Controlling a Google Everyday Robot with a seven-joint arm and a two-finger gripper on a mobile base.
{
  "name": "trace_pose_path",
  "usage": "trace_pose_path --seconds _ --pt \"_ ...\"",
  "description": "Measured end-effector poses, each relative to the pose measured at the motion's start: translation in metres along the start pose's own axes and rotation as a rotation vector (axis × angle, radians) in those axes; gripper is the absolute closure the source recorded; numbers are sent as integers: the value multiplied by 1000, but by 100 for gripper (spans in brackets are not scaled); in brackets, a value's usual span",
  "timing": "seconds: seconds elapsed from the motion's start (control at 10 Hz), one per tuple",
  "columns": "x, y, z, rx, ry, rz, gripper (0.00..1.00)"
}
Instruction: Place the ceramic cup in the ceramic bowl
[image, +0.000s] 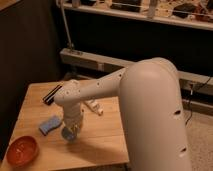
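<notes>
The pincer (70, 129) is seen low over the wooden table (100, 142), right at the blue-grey ceramic cup (68, 133). It cannot be told whether the pincer is clamped on the cup, because the arm's wrist hides it. The cup is on the table or just above it, not far from the near edge. The orange-red ceramic bowl (22, 150) is found at about 8 o'clock from the cup, by the table's near left corner, well apart. A light-blue sponge (50, 124) lies just beside the cup at about 10 o'clock.

To do this step well, the cup should be held tight and upright, then lifted high enough to clear the bowl's rim. It should be carried toward 8 o'clock, away from the sponge, and let down softly in the middle of the bowl, so nothing gets chipped.
</notes>
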Motion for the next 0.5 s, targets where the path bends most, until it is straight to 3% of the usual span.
trace_pose_path --seconds 0.2,0.5 --pt "-10 12 -27 6 -12 -22 100" --pt "-37 59 -73 22 -51 -126 100"
